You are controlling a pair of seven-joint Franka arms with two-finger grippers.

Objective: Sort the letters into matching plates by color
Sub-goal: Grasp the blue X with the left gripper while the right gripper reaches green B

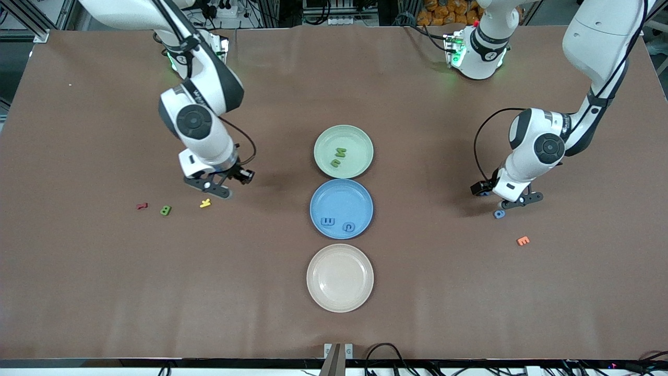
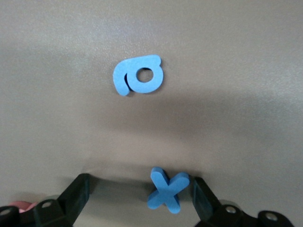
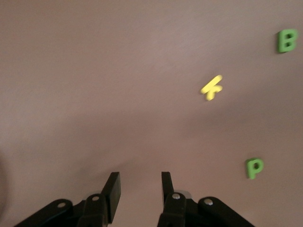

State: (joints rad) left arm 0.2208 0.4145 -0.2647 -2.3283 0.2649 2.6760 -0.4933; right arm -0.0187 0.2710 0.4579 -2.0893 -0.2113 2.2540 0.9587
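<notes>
Matte brown table (image 1: 104,287): left gripper (image 2: 139,196) wide around chunky blue X (image 2: 166,189); right gripper (image 3: 139,189) narrow, empty.

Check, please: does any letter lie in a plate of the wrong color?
No. The green plate holds only green letters, the blue plate only blue letters, and the beige plate holds none.

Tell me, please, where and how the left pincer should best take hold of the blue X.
Probably across the centre crossing, from straight above. The blue X lies flat on the table, its arms splayed, so the waist is its narrowest span. The left pincer is open and already brackets it, one finger close beside it.
</notes>
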